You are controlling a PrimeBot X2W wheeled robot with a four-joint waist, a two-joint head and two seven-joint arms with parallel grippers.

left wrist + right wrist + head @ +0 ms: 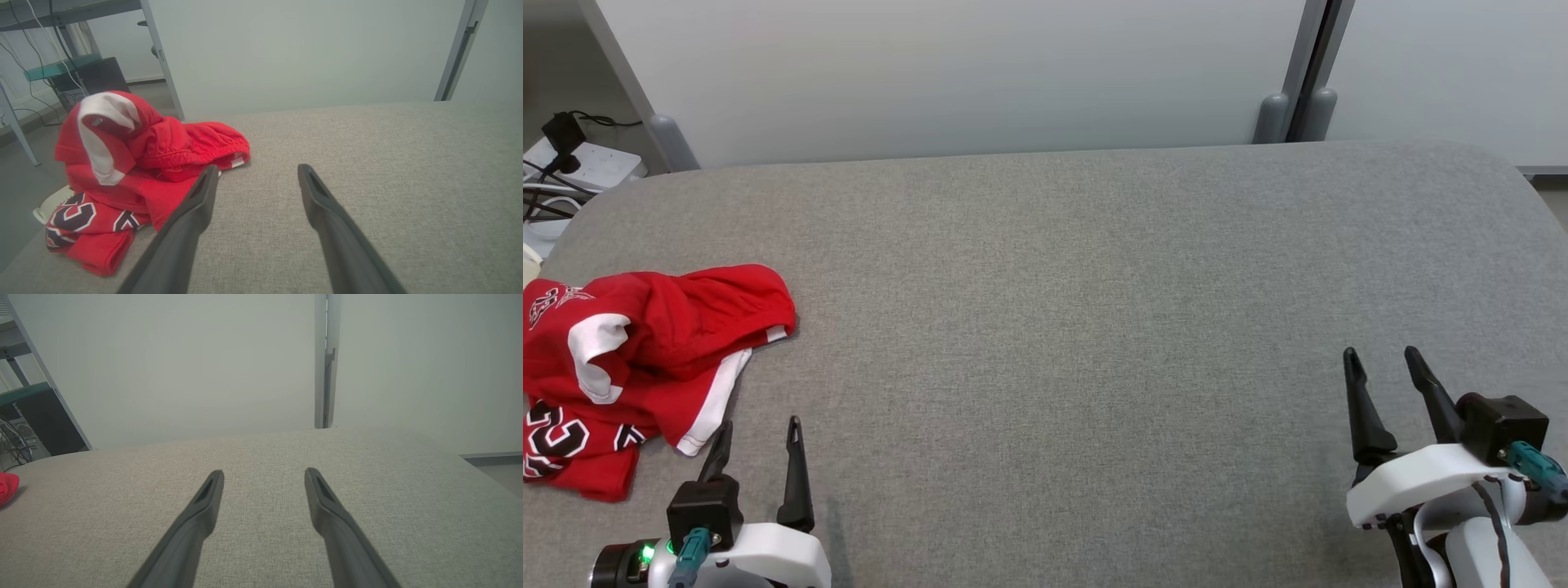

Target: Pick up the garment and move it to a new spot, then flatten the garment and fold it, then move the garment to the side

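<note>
A red garment [645,351] with white trim and dark lettering lies crumpled at the left edge of the grey table [1078,327]. It also fills the left half of the left wrist view as a bunched red garment [135,171], and a sliver of red garment [7,488] shows at the left edge of the right wrist view. My left gripper [760,429] stands open at the lower left, just right of the cloth, holding nothing. My right gripper [1382,358] is open at the lower right, far from the garment, over bare table.
Pale partition panels [980,73] stand behind the table's far edge, with a grey post [1307,73] between them. A power strip and cables [572,163] lie off the far left corner. A shelf with dark equipment [81,73] stands beyond the table's left side.
</note>
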